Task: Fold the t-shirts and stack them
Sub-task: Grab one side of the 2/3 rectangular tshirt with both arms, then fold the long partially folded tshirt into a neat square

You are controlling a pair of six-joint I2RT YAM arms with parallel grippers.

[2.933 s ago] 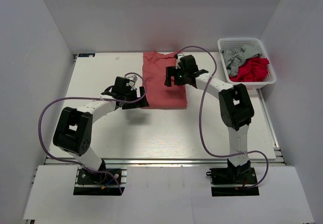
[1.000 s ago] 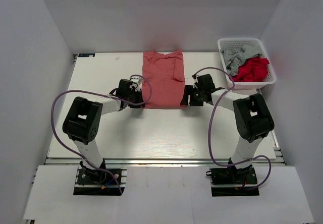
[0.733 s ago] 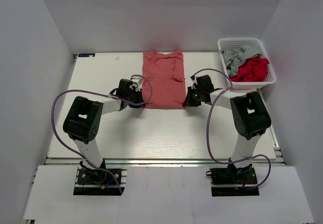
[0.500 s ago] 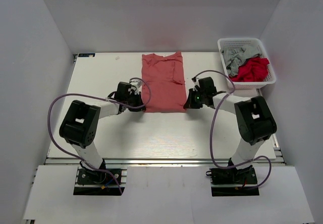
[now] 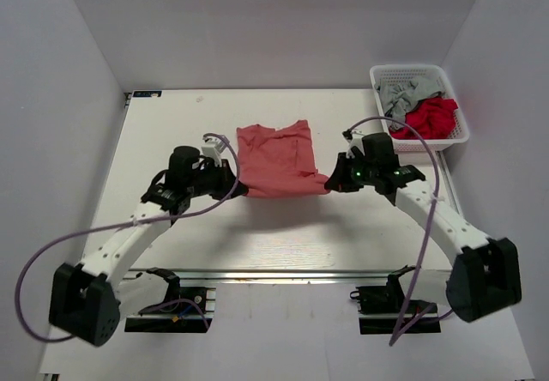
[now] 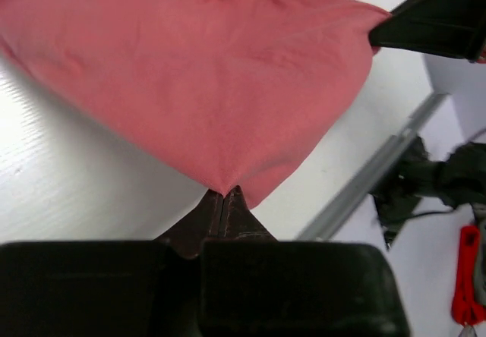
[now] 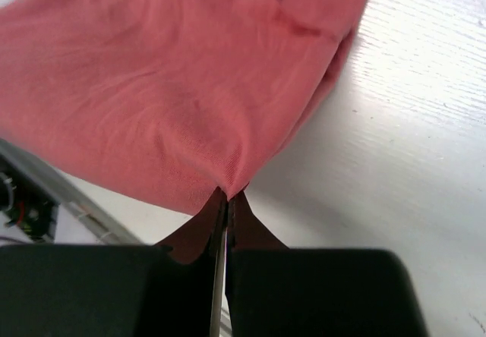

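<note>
Salmon-red t-shirt (image 5: 274, 160) hangs stretched betw. two grippers above the white tabletop (image 5: 163, 123). L gripper (image 5: 237, 189) is pinched tight on the shirt's near-left corner, and R gripper (image 5: 331, 182) is pinched tight on the near-right corner. The near hem sags in a shallow curve from one gripper to the other. The rest of the cloth slopes away beyond both, and its far end appears to rest on the tabletop.

Open tabletop spreads to the left of the L gripper. A wide bare strip runs on the near side of both grippers to the metal edge rail (image 5: 283, 271).

Beyond and to the right of the R gripper, well apart, a white perforated plastic basket (image 5: 426, 146) holds a crumpled grey garment (image 5: 398, 98) and a bright red garment (image 5: 431, 119).

L wrist view: black fingertips (image 6: 209, 217) meet, w/ cloth puckering to a point just ahead. The R gripper shows as a dark wedge at the opposite corner, cut off by the frame. R wrist view: same pucker, w/ a fold ridge ahead and to the right.

Cloth is soft, matte and lightly creased. No. of layers gripped can't be told, and the shirt's underside is hidden. Purple cables (image 5: 51, 252) loop off both arms.
</note>
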